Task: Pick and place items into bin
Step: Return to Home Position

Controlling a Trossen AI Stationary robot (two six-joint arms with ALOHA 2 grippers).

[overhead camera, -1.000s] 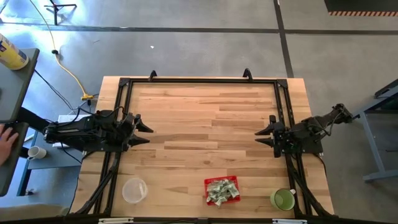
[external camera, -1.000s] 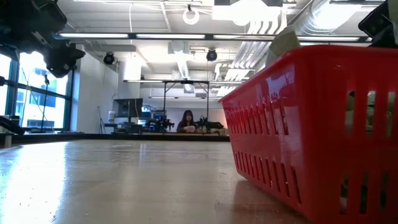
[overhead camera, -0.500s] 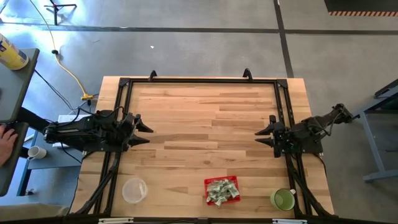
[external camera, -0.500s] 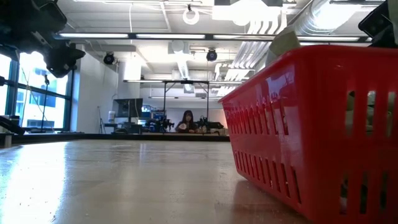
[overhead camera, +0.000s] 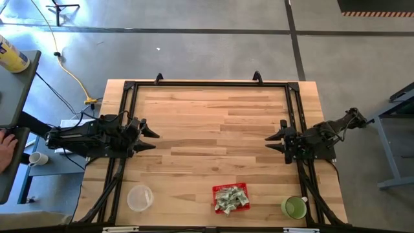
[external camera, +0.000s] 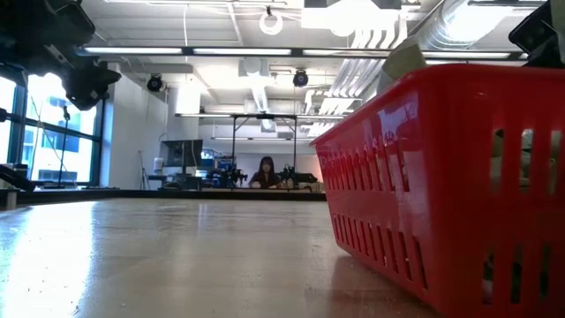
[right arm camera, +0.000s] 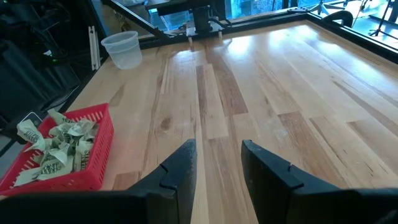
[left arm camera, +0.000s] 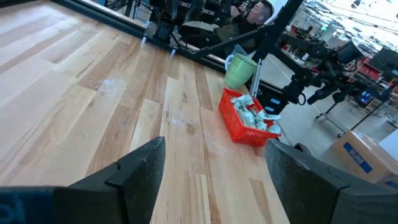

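Observation:
The small red mesh basket (overhead camera: 231, 198) stands on its base near the table's near edge, a little right of the middle; it also shows in the low view (external camera: 441, 177), the left wrist view (left arm camera: 249, 124) and the right wrist view (right arm camera: 62, 152). Many pale green-and-white wrapped pieces (overhead camera: 231, 199) lie heaped inside it (right arm camera: 56, 143). My left gripper (overhead camera: 152, 139) hovers open over the table's left side. My right gripper (overhead camera: 270, 144) hovers open over the right side. Both are far from the basket and hold nothing.
A clear round plastic container (overhead camera: 140, 198) stands near the near-left corner and a green cup (overhead camera: 294, 207) near the near-right corner. A black frame (overhead camera: 207, 84) runs along the far edge and both sides. Bare wood lies between the grippers. A person sits far off in the room (external camera: 266, 172).

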